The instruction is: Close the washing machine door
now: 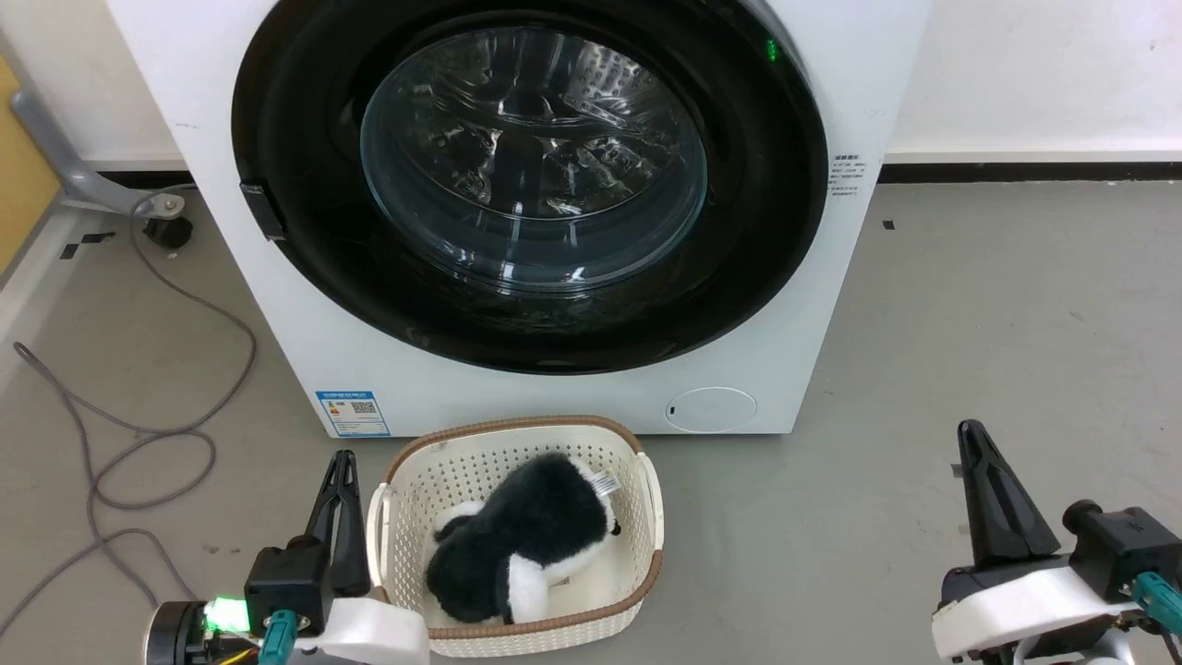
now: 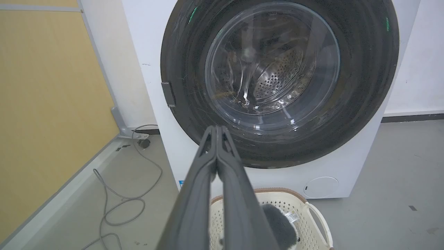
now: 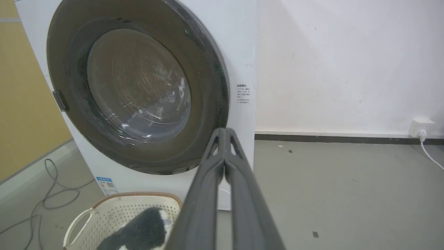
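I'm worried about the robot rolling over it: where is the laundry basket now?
Head view, lower centre: the basket sits on the floor before the washing machine, beside the left gripper.

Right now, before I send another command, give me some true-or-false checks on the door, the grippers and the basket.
1. The washing machine door lies shut against the washing machine. True, as far as all three views show.
2. The left gripper is open. False: its fingers are pressed together, holding nothing.
3. The right gripper touches the door. False: it is shut and hangs clear of it.
4. A black-and-white plush toy lies in the basket. True.
5. The basket stands beside the machine's right wall. False: it stands in front of the machine, below the door.
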You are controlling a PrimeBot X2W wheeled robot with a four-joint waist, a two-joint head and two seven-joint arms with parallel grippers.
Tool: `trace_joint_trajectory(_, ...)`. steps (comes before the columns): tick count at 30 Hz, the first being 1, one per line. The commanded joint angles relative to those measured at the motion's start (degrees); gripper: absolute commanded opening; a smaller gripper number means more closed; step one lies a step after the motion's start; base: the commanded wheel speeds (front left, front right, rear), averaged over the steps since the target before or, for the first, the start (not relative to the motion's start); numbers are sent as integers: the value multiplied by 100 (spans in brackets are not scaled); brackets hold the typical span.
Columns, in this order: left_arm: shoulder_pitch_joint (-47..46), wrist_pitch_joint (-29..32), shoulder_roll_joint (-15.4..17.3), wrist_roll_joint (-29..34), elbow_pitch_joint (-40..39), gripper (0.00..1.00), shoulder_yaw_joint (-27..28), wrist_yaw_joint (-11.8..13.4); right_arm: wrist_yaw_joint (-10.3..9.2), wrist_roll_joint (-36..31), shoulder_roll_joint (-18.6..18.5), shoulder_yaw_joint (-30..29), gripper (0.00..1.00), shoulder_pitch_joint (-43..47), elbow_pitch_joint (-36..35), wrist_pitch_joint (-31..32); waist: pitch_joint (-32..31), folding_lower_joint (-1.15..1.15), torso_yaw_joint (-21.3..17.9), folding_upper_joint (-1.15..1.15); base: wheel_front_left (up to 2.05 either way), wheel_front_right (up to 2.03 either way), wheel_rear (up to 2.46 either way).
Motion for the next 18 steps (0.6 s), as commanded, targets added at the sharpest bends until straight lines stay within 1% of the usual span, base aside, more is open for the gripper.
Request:
trace_joint_trajectory(1,-19,32,-10,5,-29,0,27,-33,-1,-34,9,17,0,50,-55,31,-1,0,4,0,0,0,0)
trace_joint_trajectory(18,-30,231,-36,7,-72,0,96,-182,-2,-138,13,75,0,77,-126,231,-13,0,39,0,0,0,0)
